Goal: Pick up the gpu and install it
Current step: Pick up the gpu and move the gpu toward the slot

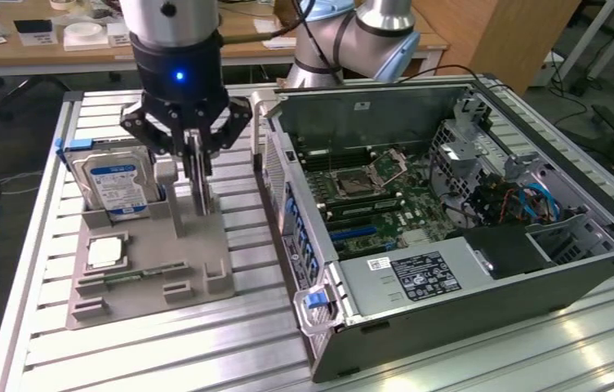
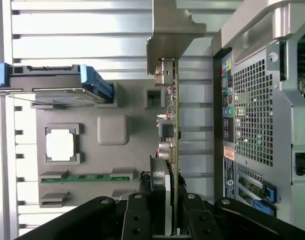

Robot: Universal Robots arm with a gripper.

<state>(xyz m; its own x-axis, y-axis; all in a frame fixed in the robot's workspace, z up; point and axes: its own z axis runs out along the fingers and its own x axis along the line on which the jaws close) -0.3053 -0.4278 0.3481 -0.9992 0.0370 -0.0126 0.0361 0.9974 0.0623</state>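
Starting at the exterior view's left, a gray parts tray (image 1: 166, 245) (image 2: 127, 160) sits on the slatted metal counter (image 1: 176, 351) (image 2: 92, 45). A hard drive (image 1: 120, 184) (image 2: 67, 85) with a blue-and-white label stands upright in the tray's rear slot. In front of it, a square processor chip (image 1: 105, 251) (image 2: 61, 145) lies flat in its recess. A narrow green memory stick (image 1: 138, 273) (image 2: 82, 176) lies in a slot nearer the tray's front edge.

Next to the hard drive, over the tray's right-hand part, the hand (image 1: 197, 163) (image 2: 165, 220) points straight down. Its fingers (image 2: 137, 220) are pressed onto both faces of the graphics card (image 1: 203, 200) (image 2: 173, 115), pinching it near one end. The card stands upright and edge-on, so it reads as a thin sliver. Its metal bracket (image 2: 170, 30) is at the end far from the hand. Whether the card's lower edge touches the tray cannot be told.

Just to the right, the open computer case (image 1: 449, 204) (image 2: 257, 110) lies on its side on the counter, motherboard (image 1: 367, 192) exposed. The card is outside the case, beside its perforated rear panel.
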